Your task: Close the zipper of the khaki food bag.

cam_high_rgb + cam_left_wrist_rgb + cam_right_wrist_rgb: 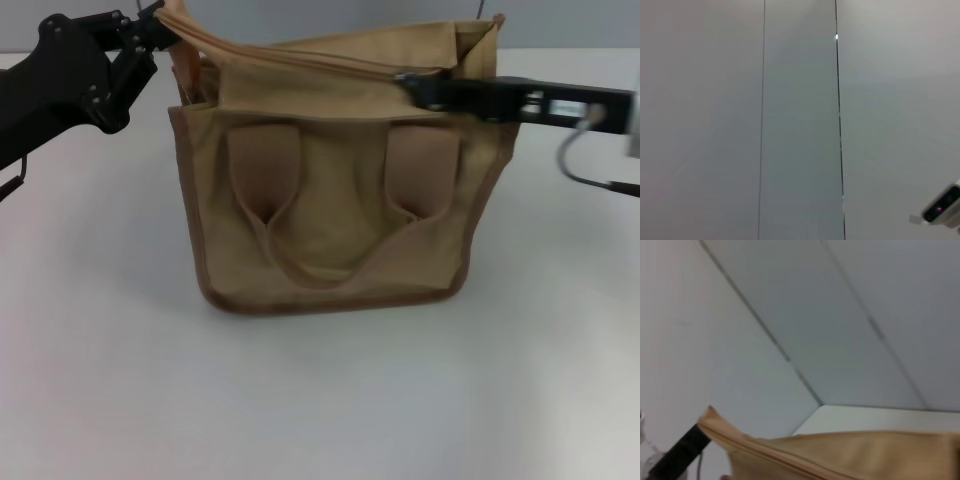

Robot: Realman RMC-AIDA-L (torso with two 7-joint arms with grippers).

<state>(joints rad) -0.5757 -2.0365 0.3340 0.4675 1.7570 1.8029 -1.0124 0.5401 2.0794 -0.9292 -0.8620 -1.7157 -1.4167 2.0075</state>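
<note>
The khaki food bag (330,200) stands upright on the white table, its two handle straps hanging down the front. The zipper (300,52) runs as a tan line along the top, from the left corner to my right gripper. My left gripper (158,28) is at the bag's top left corner and is shut on the fabric there. My right gripper (410,85) reaches in from the right and is shut at the zipper line, right of middle; the slider is hidden under its tips. The right wrist view shows the bag's top edge (840,455) and the left arm (682,450).
The white table (320,400) spreads in front of and beside the bag. A grey cable (585,165) loops under the right arm. The left wrist view shows only grey wall panels and a small white device (942,207).
</note>
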